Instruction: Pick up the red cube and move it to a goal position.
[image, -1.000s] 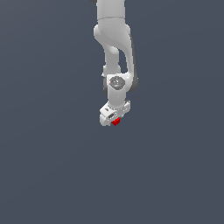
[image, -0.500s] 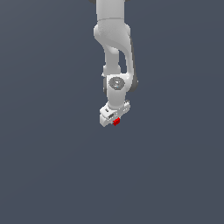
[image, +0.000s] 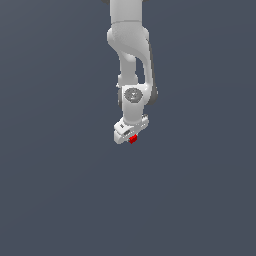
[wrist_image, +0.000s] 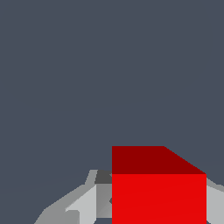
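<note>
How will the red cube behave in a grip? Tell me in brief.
The red cube looks rigid with flat, plain faces, so it probably sits squarely between the pincer fingers and won't roll. Its tiny size suggests it's light. The smooth faces might slip under a weak squeeze.

The exterior view stands well back from the white jointed robot arm (image: 132, 60), taking in its lower hanging length against a plain dark grey-blue ground. The wrist view sits very close behind the white gripper (wrist_image: 157, 205), looking along the pale grey fingers (wrist_image: 83, 205). Both views share the small bright red plain-faced cube (image: 133, 139) (wrist_image: 158, 192), tiny in the first and large in the second.
</note>
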